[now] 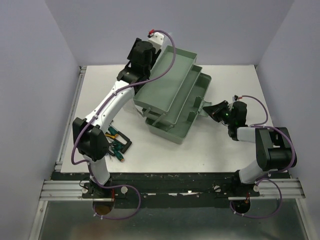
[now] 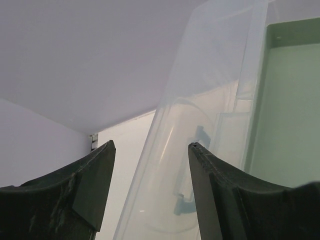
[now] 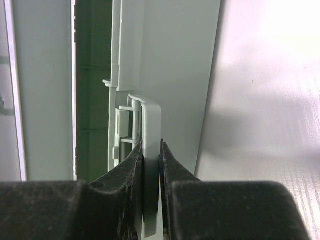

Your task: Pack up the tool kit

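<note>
While our right tool (image 3: 152, 146) clenches the latch (image 3: 151, 115) on the toolbox's (image 1: 180, 127) right side, the translucent lid (image 2: 210, 90) lies just beyond our released left tool (image 2: 151, 145), far left.

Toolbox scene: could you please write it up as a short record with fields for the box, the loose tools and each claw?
Toolbox: open on the table, tiered trays fanned out, no tools showing in them
Lid: translucent, at the box's far-left edge
Loose tools: piled near the left arm's base, outside the box
Left claw: open, at the lid, gripping nothing
Right claw: shut on the box's side tab
</note>
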Controlling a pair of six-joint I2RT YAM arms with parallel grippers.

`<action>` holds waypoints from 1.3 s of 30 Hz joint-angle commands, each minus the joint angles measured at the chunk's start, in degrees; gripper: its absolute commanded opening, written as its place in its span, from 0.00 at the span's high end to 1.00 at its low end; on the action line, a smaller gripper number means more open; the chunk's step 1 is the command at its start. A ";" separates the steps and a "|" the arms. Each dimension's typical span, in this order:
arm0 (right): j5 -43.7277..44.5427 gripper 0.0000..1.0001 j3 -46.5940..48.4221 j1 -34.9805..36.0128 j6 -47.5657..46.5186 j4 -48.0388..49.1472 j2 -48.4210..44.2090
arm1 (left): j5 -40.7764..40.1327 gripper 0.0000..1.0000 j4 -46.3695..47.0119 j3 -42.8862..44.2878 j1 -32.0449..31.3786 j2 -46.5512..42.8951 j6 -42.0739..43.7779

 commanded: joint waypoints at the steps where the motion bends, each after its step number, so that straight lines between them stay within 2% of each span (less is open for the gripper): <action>1: -0.18 0.81 0.63 -0.13 -4.85 -6.04 -0.30 | 4.13 0.28 -9.79 -3.48 4.52 -0.36 -4.09; 6: -0.45 0.80 1.68 -0.05 -5.38 -6.75 -0.39 | 6.14 0.09 -8.83 -3.30 8.48 -4.31 -5.32; 13: -0.53 0.76 2.30 -0.05 -7.13 -8.06 -1.27 | 12.20 0.01 -11.28 -3.12 11.47 -9.06 -12.25; 18: -0.36 0.63 2.48 -0.13 -8.01 -8.77 -1.80 | 22.56 0.01 -12.86 -6.72 12.08 -12.75 -17.71; 24: 0.08 0.30 1.95 -0.13 -8.36 -8.94 -3.11 | 31.53 0.01 -14.19 -12.16 12.61 -16.79 -23.42; 27: 1.31 0.20 1.60 -0.13 -9.33 -10.26 -5.22 | 34.70 0.01 -13.14 -16.73 14.01 -20.21 -25.00; 30: 2.89 0.15 1.60 -0.05 -11.09 -12.89 -8.12 | 35.06 0.01 -12.69 -21.65 15.59 -24.08 -25.71; 33: 3.68 0.14 2.12 -0.22 -13.11 -16.05 -12.07 | 35.33 0.01 -12.52 -27.01 17.62 -28.56 -27.11; 39: 9.39 0.10 4.05 -0.05 -18.37 -25.98 -20.85 | 29.89 0.01 -14.27 -37.65 19.82 -39.72 -28.17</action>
